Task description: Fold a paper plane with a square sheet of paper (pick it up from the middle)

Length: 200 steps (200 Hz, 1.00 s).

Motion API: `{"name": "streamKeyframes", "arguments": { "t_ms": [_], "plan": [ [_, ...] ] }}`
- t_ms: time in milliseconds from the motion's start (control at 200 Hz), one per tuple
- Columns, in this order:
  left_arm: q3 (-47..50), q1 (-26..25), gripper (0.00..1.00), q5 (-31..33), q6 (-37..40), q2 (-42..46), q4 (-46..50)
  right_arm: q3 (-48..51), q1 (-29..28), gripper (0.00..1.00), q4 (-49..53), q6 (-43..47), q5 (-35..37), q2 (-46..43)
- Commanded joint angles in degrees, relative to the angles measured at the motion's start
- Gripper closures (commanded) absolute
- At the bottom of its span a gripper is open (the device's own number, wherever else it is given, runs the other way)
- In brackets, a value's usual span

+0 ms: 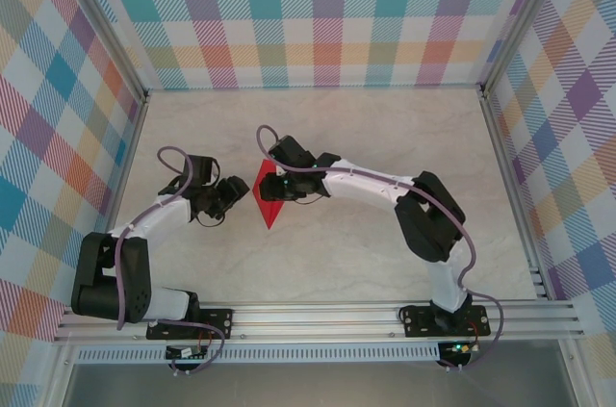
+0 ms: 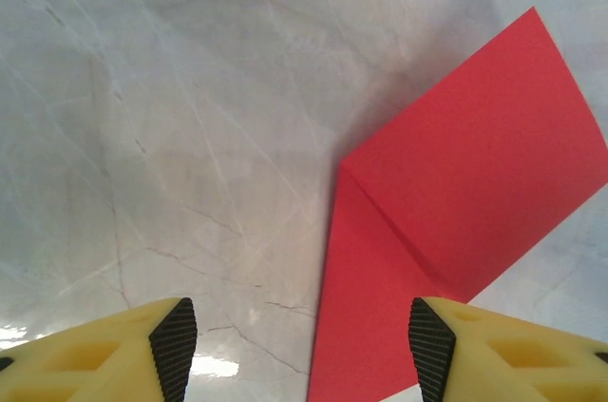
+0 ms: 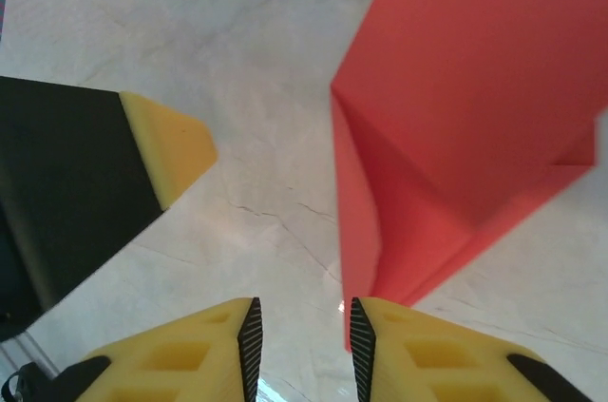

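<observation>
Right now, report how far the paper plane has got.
Done: the bright red paper sheet is creased and folded over. In hand: the left claw hangs open beside it; the right claw, nearly closed, sits at its edge. Left: the folds that make it narrow and pointed.

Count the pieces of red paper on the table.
1. The square sheet of paper, partly folded, sits mid-table between the left hand and the right hand. Another piece could be hidden beneath the arms.
</observation>
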<state>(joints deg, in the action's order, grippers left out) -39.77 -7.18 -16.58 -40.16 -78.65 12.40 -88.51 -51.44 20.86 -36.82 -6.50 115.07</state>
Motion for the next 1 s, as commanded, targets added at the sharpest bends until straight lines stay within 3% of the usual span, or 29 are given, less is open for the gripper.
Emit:
{"name": "streamKeyframes", "arguments": {
  "t_ms": [0, 390, 710, 995],
  "plan": [
    [1.0, 0.9, 0.38, -4.0, -1.7, -1.7, -3.6, -4.0, -0.2, 0.71, 2.6, 1.3, -4.5, 3.7],
    [1.1, 0.8, 0.41, -8.0, -0.8, -5.3, -6.3, -8.5, 0.4, 0.76, 7.9, 1.7, 1.6, 9.3],
    [1.6, 0.8, 0.45, -13.9, 0.8, -8.8, -10.7, -6.7, 1.2, 0.81, 6.7, 0.3, 2.3, 10.7],
    [1.1, 0.8, 0.42, -14.1, 1.9, -10.0, -12.6, -5.0, 2.2, 0.81, 5.7, 0.9, 2.3, 11.0]
  ]
}}
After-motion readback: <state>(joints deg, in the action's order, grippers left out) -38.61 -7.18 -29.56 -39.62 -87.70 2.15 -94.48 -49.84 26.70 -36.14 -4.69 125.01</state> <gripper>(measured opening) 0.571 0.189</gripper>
